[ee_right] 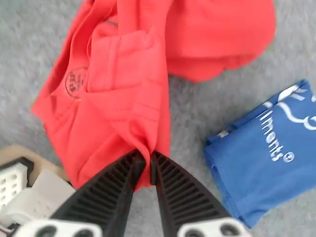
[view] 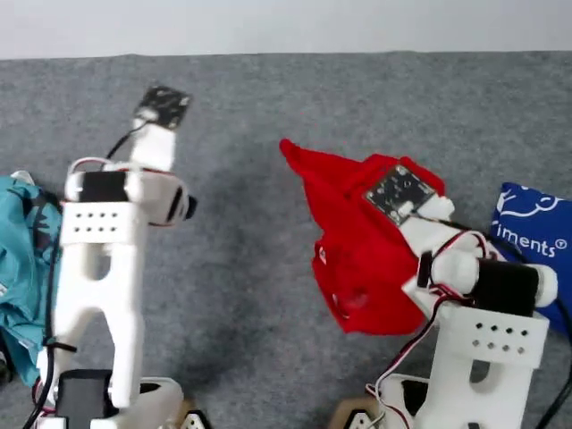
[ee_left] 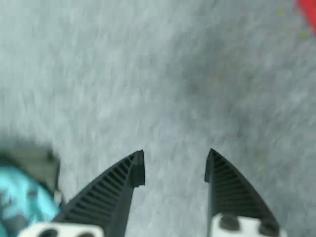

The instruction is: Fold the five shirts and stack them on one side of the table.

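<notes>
1. Across the whole table lies a grey felt-like cover (view: 250,268), the surface on which everything else rests.
2. At the left of the high view stands the left arm (view: 98,259), white with black motors, stretched out over bare grey cover.
3. At the right of the high view stands the right arm (view: 483,331), also white and black, bent over the red shirt.
4. A red shirt (view: 357,259) lies crumpled and unfolded right of the table's centre, with one corner sticking out toward the far left. The right wrist view shows its neck label and bunched folds (ee_right: 123,74).
5. A teal shirt (view: 22,268) is heaped at the table's left edge, just beside the left arm; a blurred patch of it shows in the left wrist view (ee_left: 19,202).
6. A blue shirt with white print (view: 532,228) lies folded at the right edge, near the red shirt but apart from it (ee_right: 266,148).
7. The right gripper (ee_right: 147,157) is clenched, its black ribbed jaws pinching a fold of the red shirt.
8. The left gripper (ee_left: 175,157) is released, its jaws spread apart over bare cover with nothing between them.
</notes>
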You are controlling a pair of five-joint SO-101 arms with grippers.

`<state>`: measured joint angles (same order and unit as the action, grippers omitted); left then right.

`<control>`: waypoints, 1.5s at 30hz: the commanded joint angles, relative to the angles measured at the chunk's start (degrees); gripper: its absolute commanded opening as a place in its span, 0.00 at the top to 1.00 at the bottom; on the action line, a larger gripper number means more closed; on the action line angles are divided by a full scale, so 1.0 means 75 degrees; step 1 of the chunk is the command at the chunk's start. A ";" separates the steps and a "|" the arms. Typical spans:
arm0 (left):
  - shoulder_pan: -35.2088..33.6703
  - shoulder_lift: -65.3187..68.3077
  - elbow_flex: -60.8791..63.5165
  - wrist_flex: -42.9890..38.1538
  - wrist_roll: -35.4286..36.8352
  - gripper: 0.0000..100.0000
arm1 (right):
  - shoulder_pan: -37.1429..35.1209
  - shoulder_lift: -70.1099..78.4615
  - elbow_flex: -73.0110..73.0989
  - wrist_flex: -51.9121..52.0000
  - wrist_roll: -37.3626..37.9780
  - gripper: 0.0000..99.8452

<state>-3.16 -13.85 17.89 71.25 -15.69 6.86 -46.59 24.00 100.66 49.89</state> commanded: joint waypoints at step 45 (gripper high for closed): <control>0.2450 1.1018 -1.2302 0.3915 0.0516 0.74 | 0.2702 -0.0264 0.0985 -0.0135 0.0574 0.99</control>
<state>14.51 67.30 -68.62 97.54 -12.00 26.37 -47.38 31.74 99.69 55.08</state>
